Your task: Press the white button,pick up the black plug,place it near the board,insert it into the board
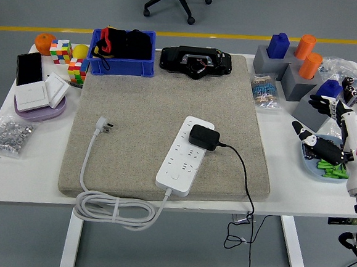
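Your right hand (330, 130) hovered, fingers spread, holding nothing — the plug (203, 137), probably light and rigid, wanted gripping by its sides.

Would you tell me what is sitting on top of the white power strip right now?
A black plug sits on the white power strip near its far end, its black cable trailing off the table's near edge. The sockets under the plug are covered.
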Tool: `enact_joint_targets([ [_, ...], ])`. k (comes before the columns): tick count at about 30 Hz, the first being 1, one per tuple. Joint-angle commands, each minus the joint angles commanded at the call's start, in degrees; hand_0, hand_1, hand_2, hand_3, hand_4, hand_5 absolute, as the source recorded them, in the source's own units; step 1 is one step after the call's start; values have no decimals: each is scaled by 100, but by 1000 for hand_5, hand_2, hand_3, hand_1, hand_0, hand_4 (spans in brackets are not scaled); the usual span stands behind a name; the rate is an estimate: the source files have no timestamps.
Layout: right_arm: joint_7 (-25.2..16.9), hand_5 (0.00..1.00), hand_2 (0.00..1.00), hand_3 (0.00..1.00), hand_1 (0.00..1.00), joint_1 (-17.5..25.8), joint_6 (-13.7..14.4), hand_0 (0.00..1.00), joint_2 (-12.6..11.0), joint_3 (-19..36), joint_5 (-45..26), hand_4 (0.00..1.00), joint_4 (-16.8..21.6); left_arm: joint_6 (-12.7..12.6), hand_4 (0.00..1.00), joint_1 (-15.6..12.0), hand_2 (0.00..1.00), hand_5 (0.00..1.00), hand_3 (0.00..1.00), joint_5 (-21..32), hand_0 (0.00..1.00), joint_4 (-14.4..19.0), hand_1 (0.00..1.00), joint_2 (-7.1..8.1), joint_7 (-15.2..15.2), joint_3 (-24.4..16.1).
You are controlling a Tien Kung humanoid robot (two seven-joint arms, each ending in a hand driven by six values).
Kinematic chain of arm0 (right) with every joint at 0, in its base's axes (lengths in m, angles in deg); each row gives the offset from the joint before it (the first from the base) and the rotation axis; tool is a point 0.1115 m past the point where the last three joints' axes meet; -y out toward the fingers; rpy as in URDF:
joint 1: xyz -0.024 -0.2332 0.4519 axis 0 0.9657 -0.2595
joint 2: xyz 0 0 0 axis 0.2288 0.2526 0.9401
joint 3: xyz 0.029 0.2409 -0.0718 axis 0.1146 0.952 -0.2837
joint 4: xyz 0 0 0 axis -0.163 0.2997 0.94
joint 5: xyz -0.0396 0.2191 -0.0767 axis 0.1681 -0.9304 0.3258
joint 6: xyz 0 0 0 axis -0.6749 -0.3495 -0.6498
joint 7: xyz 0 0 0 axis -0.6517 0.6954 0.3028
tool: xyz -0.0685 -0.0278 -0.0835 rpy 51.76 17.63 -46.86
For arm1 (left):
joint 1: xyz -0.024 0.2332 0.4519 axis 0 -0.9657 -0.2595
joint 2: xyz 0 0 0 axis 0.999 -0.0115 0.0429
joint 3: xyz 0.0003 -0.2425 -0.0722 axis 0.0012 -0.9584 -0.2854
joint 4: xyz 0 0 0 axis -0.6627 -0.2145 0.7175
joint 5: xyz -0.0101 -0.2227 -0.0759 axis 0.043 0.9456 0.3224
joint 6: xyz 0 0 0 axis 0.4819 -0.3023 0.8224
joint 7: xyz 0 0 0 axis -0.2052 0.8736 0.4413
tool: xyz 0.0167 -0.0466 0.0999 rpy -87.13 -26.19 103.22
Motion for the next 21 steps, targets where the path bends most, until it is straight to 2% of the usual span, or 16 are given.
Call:
enact_joint_targets([
  [13, -9, 240, 681, 694, 713, 39, 8, 752, 37, 14, 1, 825, -7, -7, 559, -24, 614, 183, 638, -60, 692, 0, 638, 21, 7, -89],
  [21, -2, 239, 680, 689, 711, 69, 7, 752, 68, 35, 4, 824, -8, -15, 559, -50, 614, 183, 638, -8, 690, 0, 638, -20, 11, -81],
])
